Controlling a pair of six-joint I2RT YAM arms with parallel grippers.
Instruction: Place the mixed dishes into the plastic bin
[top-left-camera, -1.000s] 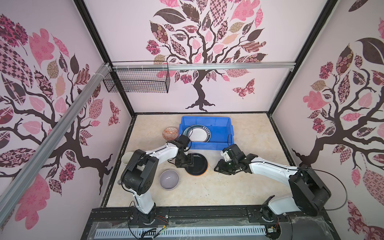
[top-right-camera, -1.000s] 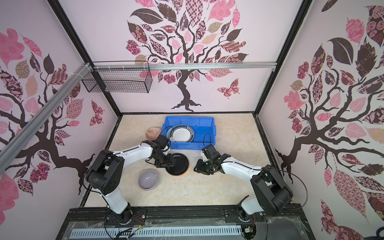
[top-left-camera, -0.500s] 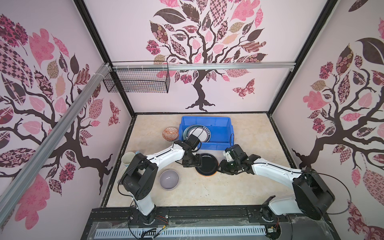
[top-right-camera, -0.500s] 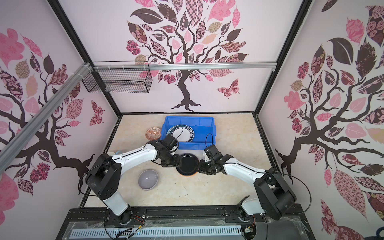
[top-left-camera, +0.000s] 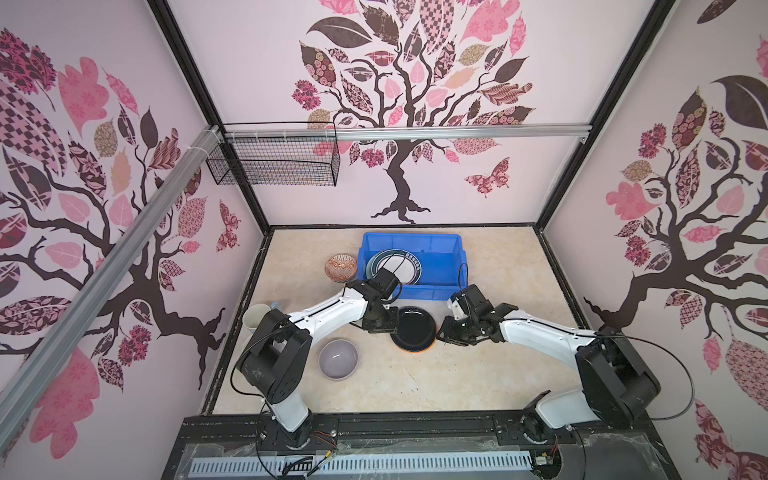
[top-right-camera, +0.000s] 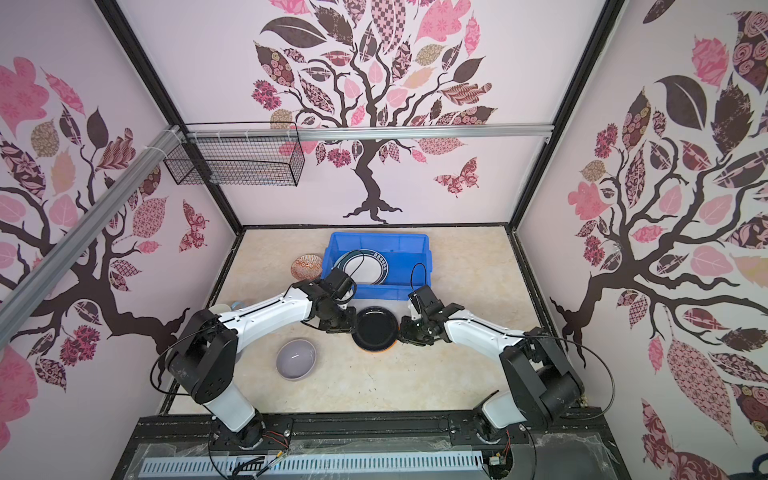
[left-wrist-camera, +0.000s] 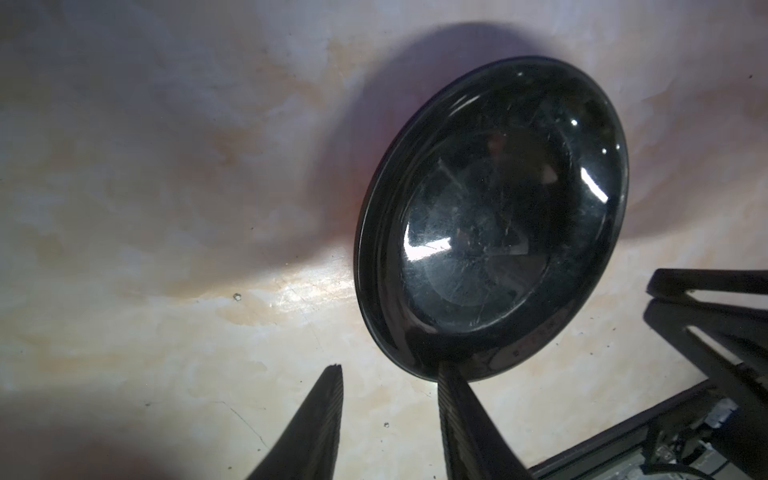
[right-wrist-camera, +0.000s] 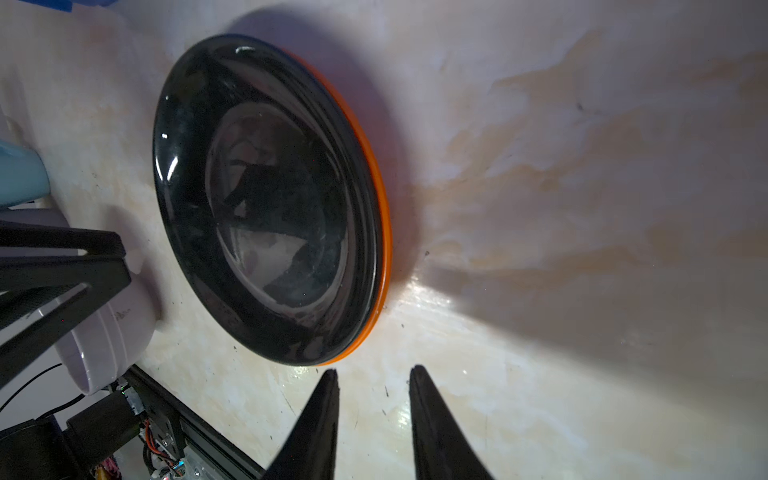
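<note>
The black plate (top-left-camera: 413, 328) sits on the table (top-left-camera: 490, 266) just in front of the blue bin (top-left-camera: 440, 266), squarely between the two arms. It is round, so it has no long axis. What matters is its thin rim, which faces each pincer edge-on.

The left gripper (top-left-camera: 380, 326) is at the plate's left rim. In its wrist view its jaws stand apart around bare table (left-wrist-camera: 166, 291), and one fingertip (left-wrist-camera: 446, 374) appears to touch or overlap the rim of the plate (left-wrist-camera: 490, 216). It grips nothing.

The right gripper (right-wrist-camera: 374, 370) is also open, with a narrower gap and nothing between the jaws. Its tips stop just short of the orange edge of the plate (right-wrist-camera: 270, 199). Both arms are about equally near, the left one slightly closer.

I cannot tell whether the plate lies quite flat or has one side a little raised.

The bin lies beyond the plate, away from the arm bases, so its near wall has to be cleared. Its left half already holds plates (top-left-camera: 395, 266), while the right half is bare.

The lavender bowl (top-left-camera: 338, 358) is near the left arm. The patterned bowl (top-left-camera: 340, 267) is beside the bin, and the mugs (top-left-camera: 257, 316) are by the left wall. All are clear of the path.
</note>
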